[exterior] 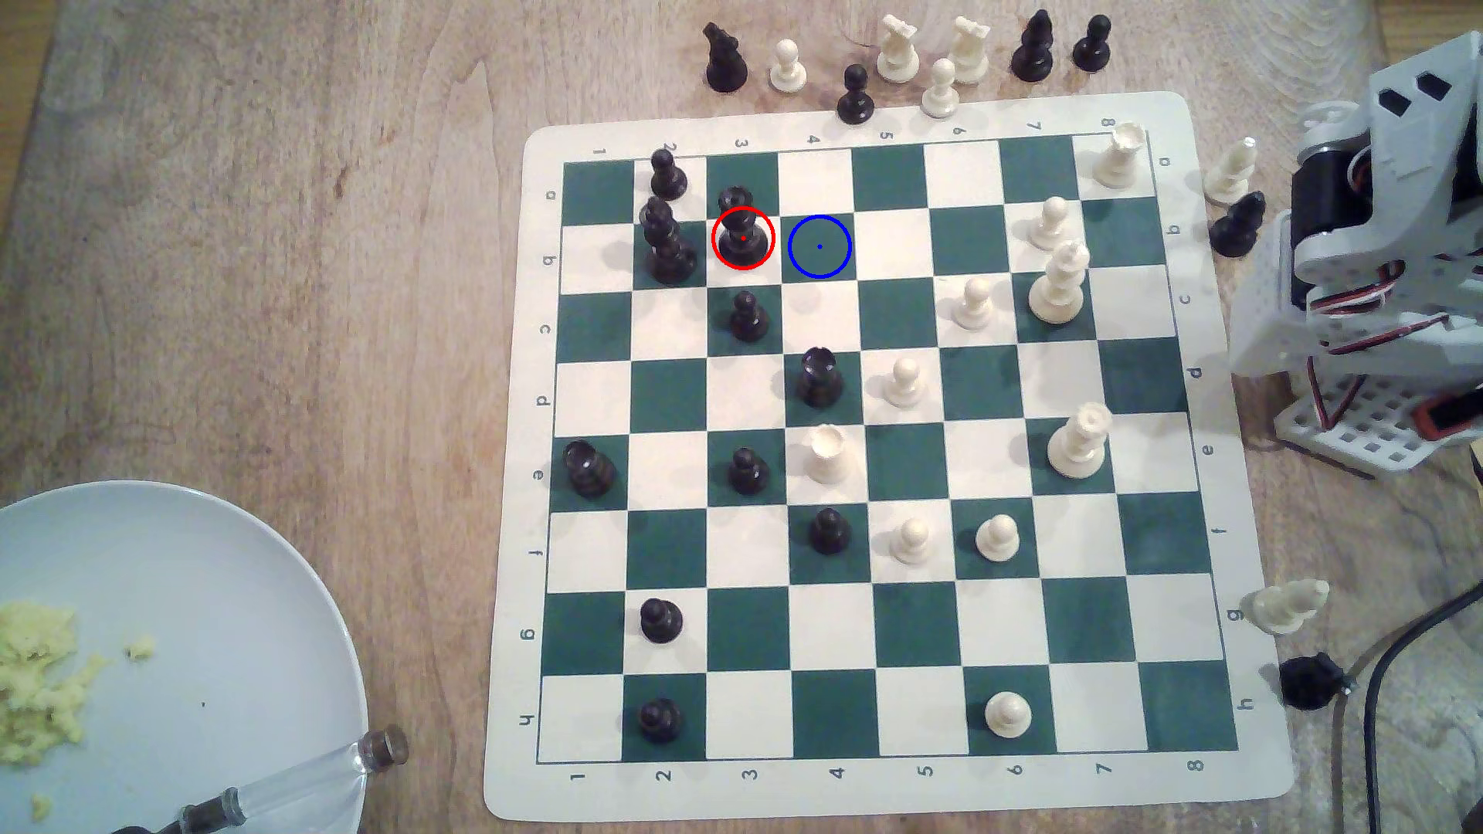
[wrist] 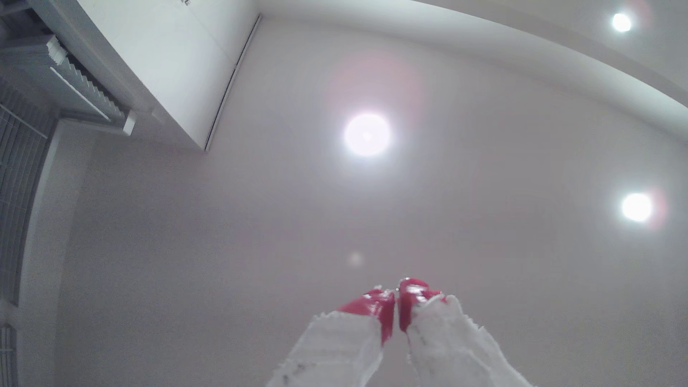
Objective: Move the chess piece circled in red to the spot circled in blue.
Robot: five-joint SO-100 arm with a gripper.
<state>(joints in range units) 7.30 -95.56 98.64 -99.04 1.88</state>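
The chess piece is a black queen with a crown top, ringed in red on a cream square near the board's far left in the exterior view. Just to its right in that view lies the spot, a dark green square under a blue circle with a centre dot, bare of pieces. My arm is folded up off the board's right edge, far from both. In the wrist view my gripper points up at the ceiling, its red-tipped white fingers pressed together on nothing.
A tall black piece stands left of the queen, black pawns behind-left and in front. Captured pieces line the board's far edge. A grey plate with food sits at front left. Cables run at right.
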